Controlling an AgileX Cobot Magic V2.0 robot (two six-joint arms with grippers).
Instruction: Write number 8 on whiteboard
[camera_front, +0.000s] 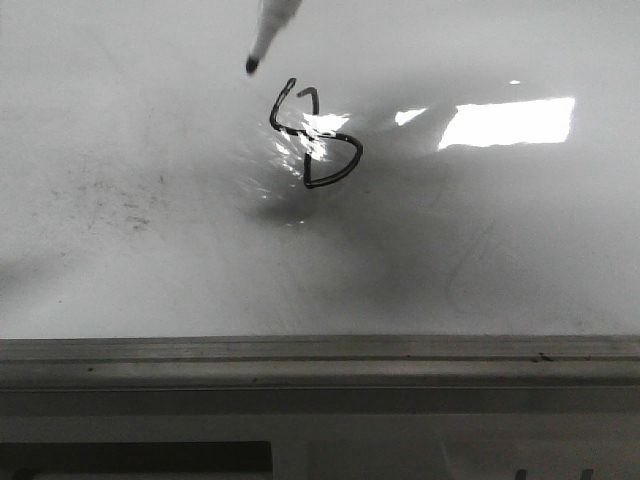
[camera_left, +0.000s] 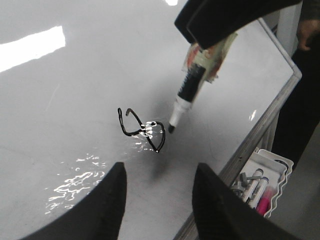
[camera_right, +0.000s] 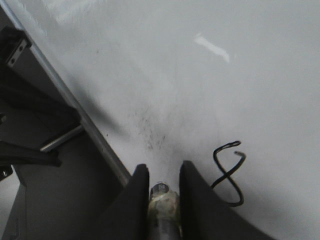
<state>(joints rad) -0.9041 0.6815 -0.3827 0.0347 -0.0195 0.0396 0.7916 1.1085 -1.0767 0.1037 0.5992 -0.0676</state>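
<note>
Right pincer pinching marker pen, tip lifted just beside the number 8 | left pincer spread, empty | 8 mid whiteboard, away from the framed edge | pen light, stiff, slick barrel; hold mid-barrel, firmly | ink smears easily.

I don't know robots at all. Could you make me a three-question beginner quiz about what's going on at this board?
1. True or false: the marker tip is pressing on the number 8.
2. Which gripper holds the marker? A) left B) right
3. What lies in the tray beside the whiteboard?

Key:
1. False; the tip is off the strokes.
2. B, the right gripper; the left gripper is open.
3. Spare markers.
</note>
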